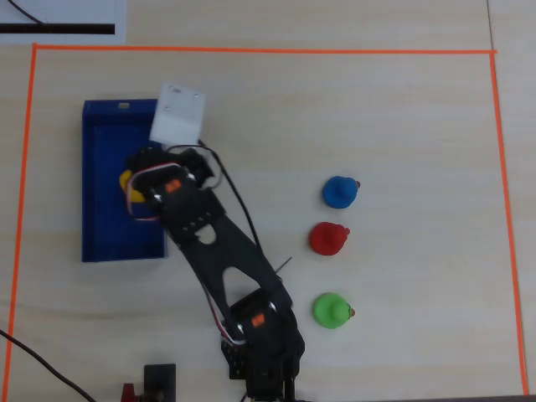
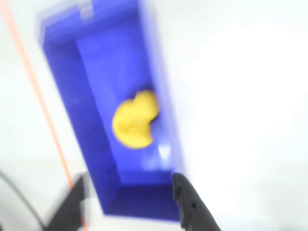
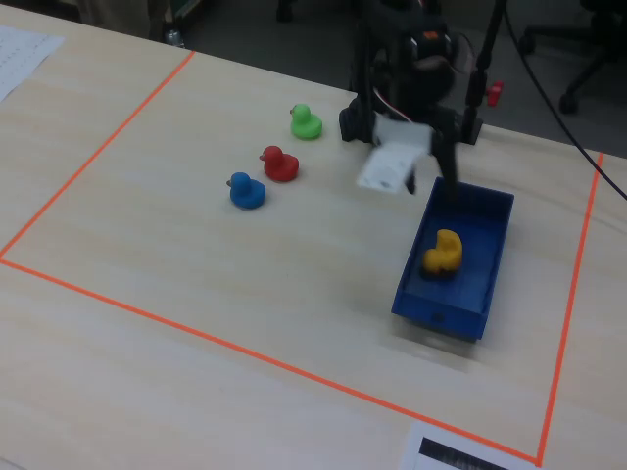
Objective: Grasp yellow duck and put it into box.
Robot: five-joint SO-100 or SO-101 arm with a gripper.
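The yellow duck (image 2: 134,120) lies on the floor of the blue box (image 2: 91,110), free of the gripper. In the fixed view the duck (image 3: 443,252) sits near the middle of the box (image 3: 441,313). In the overhead view the duck (image 1: 126,186) is mostly hidden under the arm, inside the box (image 1: 94,218). My gripper (image 2: 128,180) is open and empty above the box, its black fingers wide apart on either side of the box's near end. The wrist view is blurred.
A blue duck (image 1: 340,192), a red duck (image 1: 328,239) and a green duck (image 1: 332,311) stand in a column to the right of the arm in the overhead view. Orange tape (image 1: 251,49) borders the work area. The arm's base (image 1: 264,352) sits at the bottom edge.
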